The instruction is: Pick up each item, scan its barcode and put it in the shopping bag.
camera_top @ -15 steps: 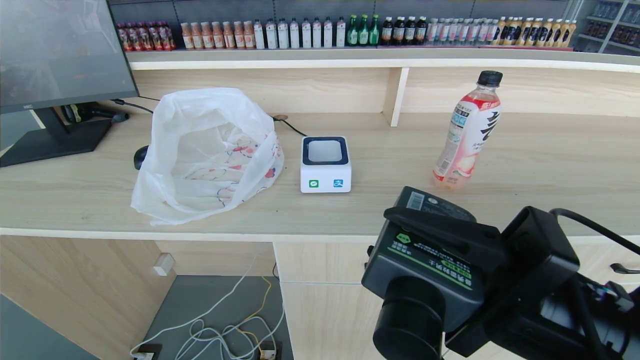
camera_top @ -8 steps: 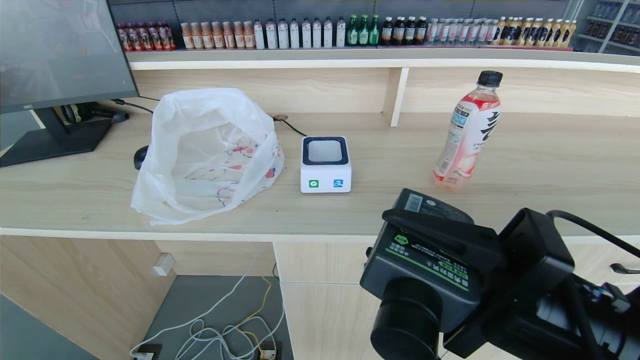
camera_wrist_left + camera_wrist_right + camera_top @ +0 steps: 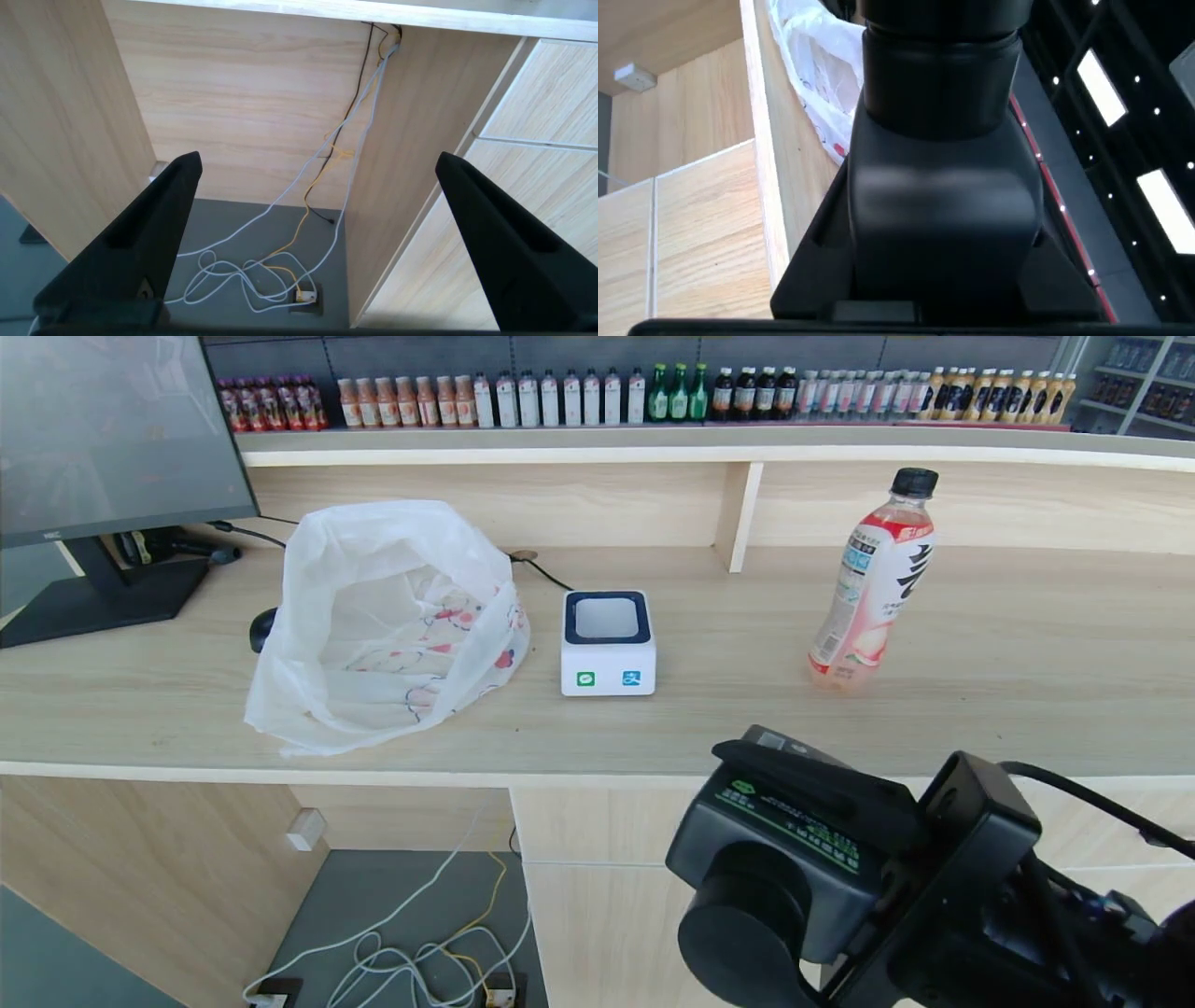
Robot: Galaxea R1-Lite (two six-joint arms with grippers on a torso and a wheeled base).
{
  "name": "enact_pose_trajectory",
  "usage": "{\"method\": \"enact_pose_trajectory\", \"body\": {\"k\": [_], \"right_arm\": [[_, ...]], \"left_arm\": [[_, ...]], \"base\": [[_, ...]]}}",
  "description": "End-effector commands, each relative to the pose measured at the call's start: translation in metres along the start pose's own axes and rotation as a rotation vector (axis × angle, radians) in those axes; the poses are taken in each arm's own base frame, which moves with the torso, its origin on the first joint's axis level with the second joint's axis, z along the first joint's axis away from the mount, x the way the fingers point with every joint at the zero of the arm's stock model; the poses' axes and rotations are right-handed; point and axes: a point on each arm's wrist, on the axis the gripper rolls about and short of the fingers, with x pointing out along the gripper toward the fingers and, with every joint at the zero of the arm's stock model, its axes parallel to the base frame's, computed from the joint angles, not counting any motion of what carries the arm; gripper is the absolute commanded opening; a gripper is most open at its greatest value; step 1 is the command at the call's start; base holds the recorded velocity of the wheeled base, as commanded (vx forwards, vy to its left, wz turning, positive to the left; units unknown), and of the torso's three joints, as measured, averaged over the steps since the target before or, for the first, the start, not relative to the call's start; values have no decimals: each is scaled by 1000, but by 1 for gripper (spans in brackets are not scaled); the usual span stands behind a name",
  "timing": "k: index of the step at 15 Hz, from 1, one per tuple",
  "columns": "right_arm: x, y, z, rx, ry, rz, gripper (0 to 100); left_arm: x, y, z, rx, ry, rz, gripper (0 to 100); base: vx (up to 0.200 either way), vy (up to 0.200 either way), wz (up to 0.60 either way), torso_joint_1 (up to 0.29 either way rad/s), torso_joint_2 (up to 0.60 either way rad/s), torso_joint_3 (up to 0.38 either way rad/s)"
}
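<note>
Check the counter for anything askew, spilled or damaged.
Nothing stands out. The bottle stands upright and capped, the bag sits open beside the scanner, and the counter shows no spill.

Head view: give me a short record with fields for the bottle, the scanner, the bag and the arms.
bottle: upright on the counter, capped, right of the scanner
scanner: white box between bag and bottle
shopping bag: mouth open, left of the scanner
left gripper: open, out of the head view, in front of the counter, facing the floor cables
right arm: low, before the counter's near edge
</note>
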Motion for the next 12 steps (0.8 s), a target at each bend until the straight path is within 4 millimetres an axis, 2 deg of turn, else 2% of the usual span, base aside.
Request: {"method": "enact_pose_trajectory", "body": {"k": [1,3,6,9,12], "right_arm": [[4,-6,-2,81,33,-44,0],[19,-13,-4,185,54,-88,0],[31,4,-7,388,113,-61,0],[33,1,-9,607,208,-158,0],[41,0,-14,843,215,-228,0]], "left_arm": [[0,0,0,0,-1,-1,100],[0,0,0,0,-1,0,100],[0,0,0,0,-1,-1,100],[0,0,0,0,-1,0,100],[0,0,0,0,-1,0,100]], "base": [[0,0,0,0,0,0],[0,0,0,0,0,0],[0,0,0,0,0,0],[0,0,0,0,0,0],[0,0,0,0,0,0]]}}
